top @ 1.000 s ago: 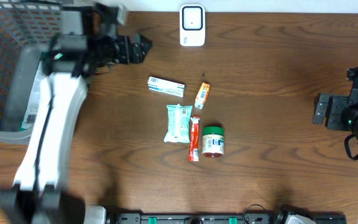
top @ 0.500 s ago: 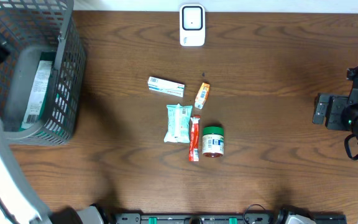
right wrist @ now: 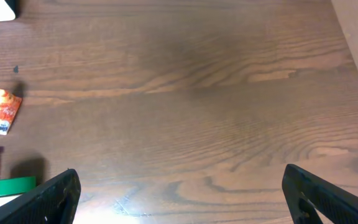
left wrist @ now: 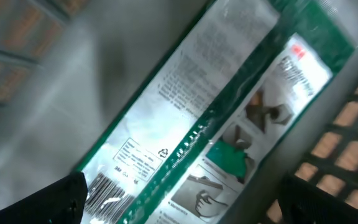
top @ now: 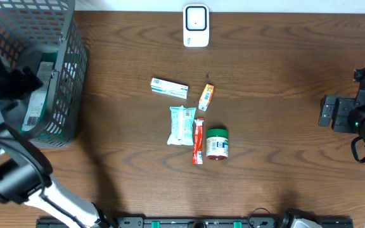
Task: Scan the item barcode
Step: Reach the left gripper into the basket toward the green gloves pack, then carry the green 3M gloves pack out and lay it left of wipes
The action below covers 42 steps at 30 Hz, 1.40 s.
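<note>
Left gripper (left wrist: 185,208): fingers spread wide, one at each lower corner of the wrist view, gripping nothing and hanging clear above a green-and-white packet (left wrist: 204,124). The packet lies flat on the floor of the grey mesh basket (top: 75,69), printed side up, with its barcode (left wrist: 107,190) showing near the left finger. Right gripper (right wrist: 188,199): fingers likewise wide apart, nothing between them, over bare wood. The surface is a dark brown wooden table (top: 284,95). A white scanner (top: 196,25) stands at its far edge. A white box (top: 169,87), orange sachet (top: 206,97), pale green pack (top: 182,125), red stick (top: 198,140) and green-lidded jar (top: 217,144) lie grouped at centre. The left arm rises from the near left corner and bends over into the basket at far left. The right arm sits at the right edge, its gripper pointing toward centre.
</note>
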### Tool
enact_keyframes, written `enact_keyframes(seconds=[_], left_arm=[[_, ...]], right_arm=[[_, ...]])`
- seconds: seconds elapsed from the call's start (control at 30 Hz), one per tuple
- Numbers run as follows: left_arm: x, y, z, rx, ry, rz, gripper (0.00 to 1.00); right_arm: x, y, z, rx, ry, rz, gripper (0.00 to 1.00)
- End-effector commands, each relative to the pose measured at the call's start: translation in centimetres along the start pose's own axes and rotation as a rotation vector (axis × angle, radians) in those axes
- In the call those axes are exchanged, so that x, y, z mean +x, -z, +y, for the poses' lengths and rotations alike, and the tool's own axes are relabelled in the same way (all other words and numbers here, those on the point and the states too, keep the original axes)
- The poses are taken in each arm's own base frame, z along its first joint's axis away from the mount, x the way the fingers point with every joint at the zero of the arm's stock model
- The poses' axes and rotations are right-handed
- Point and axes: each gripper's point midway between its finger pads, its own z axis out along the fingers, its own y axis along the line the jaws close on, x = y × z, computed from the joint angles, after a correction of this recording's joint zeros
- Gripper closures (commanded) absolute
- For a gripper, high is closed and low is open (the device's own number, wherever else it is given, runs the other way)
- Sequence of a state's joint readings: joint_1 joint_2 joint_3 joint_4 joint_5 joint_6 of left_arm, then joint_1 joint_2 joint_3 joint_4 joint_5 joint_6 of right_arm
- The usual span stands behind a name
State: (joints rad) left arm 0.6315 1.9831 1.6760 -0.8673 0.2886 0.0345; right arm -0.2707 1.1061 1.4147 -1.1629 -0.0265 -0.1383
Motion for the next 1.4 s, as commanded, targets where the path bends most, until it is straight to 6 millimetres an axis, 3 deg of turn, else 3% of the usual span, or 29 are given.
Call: enact_keyframes(seconds=[0.0, 0.17, 0.3, 0.37, 0.4, 0.43, 0.5, 0.57, 0.67, 0.8, 1.07, 1.2, 1.27, 1.33, 1.37], left_arm=[[2.4, -4.4, -0.1, 0.018, -0.039, 0.136, 0.02], [5.4, -8.8, 1.9, -0.126, -0.082, 0.274, 0.02], [6.9, -10.5, 1.2, -0.108, -0.089, 0.333, 0.03], [7.0, -10.5, 0.3, -0.069, -0.089, 0.337, 0.19], [7.0, -10.3, -0.7, -0.027, -0.086, 0.336, 0.32], [6.9, -10.1, -0.8, -0.02, -0.084, 0.33, 0.32], [5.5, -8.7, -1.1, -0.02, -0.089, 0.281, 0.21], [4.1, -7.2, -1.5, -0.018, -0.096, 0.23, 0.2], [1.1, -3.2, -2.7, -0.011, -0.128, 0.079, 0.14], [-0.6, -2.2, -1.9, -0.073, -0.144, 0.005, 0.08], [2.0, -7.5, 0.4, -0.128, -0.137, 0.118, 0.07], [4.5, -9.8, -0.5, -0.047, -0.113, 0.222, 0.08], [5.9, -10.1, -1.8, 0.023, -0.099, 0.277, 0.18], [6.2, -9.8, -2.8, 0.076, -0.116, 0.289, 0.48], [6.4, -9.3, -3.8, 0.135, -0.144, 0.292, 0.76]], right_arm=[[-0.3, 0.3, -0.2, 0.005, -0.016, -0.009, 0.01], [-0.3, 0.3, -0.2, 0.005, -0.015, -0.009, 0.01], [-0.3, 0.3, -0.2, 0.005, -0.016, -0.01, 0.01], [-0.3, 0.3, -0.2, 0.005, -0.015, -0.009, 0.01], [-0.3, 0.3, -0.2, 0.005, -0.015, -0.009, 0.01], [-0.3, 0.3, -0.2, 0.005, -0.015, -0.009, 0.01], [-0.3, 0.3, -0.2, 0.005, -0.015, -0.01, 0.01], [-0.3, 0.3, -0.2, 0.005, -0.015, -0.01, 0.01], [-0.3, 0.3, -0.2, 0.005, -0.016, -0.009, 0.01], [-0.3, 0.3, -0.2, 0.005, -0.016, -0.009, 0.01], [-0.3, 0.3, -0.2, 0.005, -0.016, -0.01, 0.01], [-0.3, 0.3, -0.2, 0.005, -0.015, -0.009, 0.01], [-0.3, 0.3, -0.2, 0.005, -0.015, -0.01, 0.01], [-0.3, 0.3, -0.2, 0.005, -0.016, -0.01, 0.01], [-0.3, 0.3, -0.2, 0.005, -0.016, -0.009, 0.01]])
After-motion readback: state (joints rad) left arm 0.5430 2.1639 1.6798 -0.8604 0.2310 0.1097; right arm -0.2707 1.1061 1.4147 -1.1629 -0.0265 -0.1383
